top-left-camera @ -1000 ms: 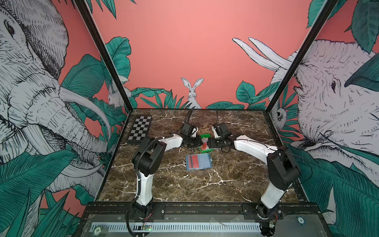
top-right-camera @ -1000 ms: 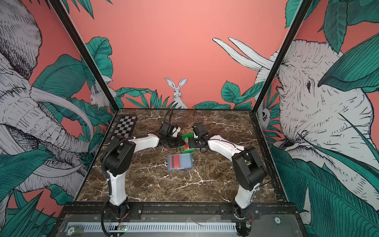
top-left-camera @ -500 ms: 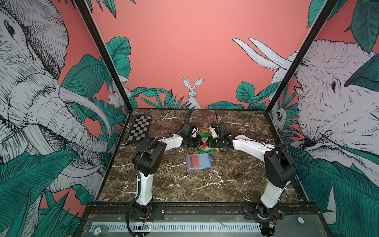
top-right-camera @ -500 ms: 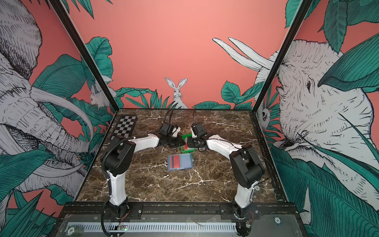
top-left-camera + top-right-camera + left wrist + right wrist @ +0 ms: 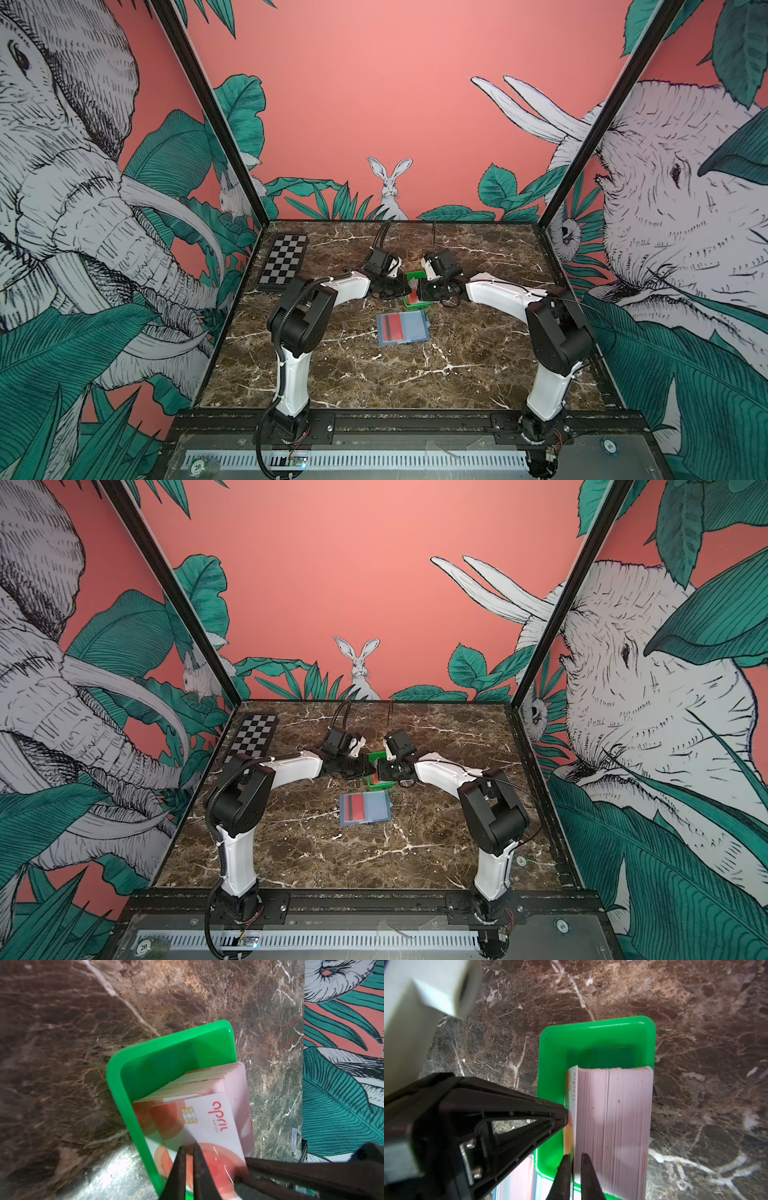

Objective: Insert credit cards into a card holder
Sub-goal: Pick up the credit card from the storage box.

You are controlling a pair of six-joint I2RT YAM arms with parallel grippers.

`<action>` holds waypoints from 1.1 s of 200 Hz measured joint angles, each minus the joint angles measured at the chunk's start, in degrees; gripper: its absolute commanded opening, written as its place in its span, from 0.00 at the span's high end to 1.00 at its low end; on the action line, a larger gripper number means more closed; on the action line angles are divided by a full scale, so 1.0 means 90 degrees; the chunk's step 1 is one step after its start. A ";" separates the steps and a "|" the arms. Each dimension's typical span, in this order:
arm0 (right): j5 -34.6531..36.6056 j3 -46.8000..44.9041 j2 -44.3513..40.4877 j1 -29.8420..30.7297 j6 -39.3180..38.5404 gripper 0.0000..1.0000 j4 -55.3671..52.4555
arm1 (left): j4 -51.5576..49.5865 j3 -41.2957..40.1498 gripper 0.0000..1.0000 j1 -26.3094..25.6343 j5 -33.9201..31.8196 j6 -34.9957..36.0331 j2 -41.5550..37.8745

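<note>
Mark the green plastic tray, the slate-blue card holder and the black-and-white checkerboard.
green plastic tray [image 5: 598, 1028]: right wrist view, rim at its empty end.
slate-blue card holder [image 5: 415, 326]: in a top view, bare blue half.
black-and-white checkerboard [image 5: 283, 261]: in a top view, centre.

The left gripper [image 5: 188, 1151] from the left and the right gripper [image 5: 574, 1157] from the right meet over the green tray [image 5: 598, 1026], blocking both sides. The right gripper's jaws pinch the front card [image 5: 207, 1126]. The credit cards [image 5: 612, 1126] fill the tray's near part, and its far end is bare. The card holder [image 5: 402, 328] lies just near of the tray. The near table [image 5: 374, 374] is open. 1 checkerboard [image 5: 283, 262] lies far left.
</note>
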 measured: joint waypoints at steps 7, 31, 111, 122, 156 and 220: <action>0.0000 0.0000 0.0005 0.0002 0.0000 0.91 -0.0002 | 0.0000 0.0000 0.88 0.0000 0.0000 0.0000 0.0000; -0.0017 0.0005 0.0012 0.0017 0.0019 0.97 0.0015 | 0.0000 0.0000 0.88 0.0002 0.0002 -0.0002 0.0000; 0.0073 -0.0355 -0.0357 0.0032 0.0299 1.00 0.0211 | -0.0029 -0.0260 0.88 0.0000 -0.0041 0.0007 -0.0340; 0.0083 -0.0444 -0.0491 0.0032 0.0355 1.00 0.0240 | -0.0073 -0.0413 0.88 0.0000 -0.0036 0.0007 -0.0580; 0.0080 -0.0750 -0.0954 0.0032 0.0459 1.00 0.0391 | -0.0012 -0.0906 0.85 0.0000 0.0036 0.0000 -0.1479; -0.0041 -0.1399 -0.2030 0.0032 0.0758 1.00 0.0551 | 0.0619 -0.2195 0.79 0.0002 0.0311 -0.0313 -0.2786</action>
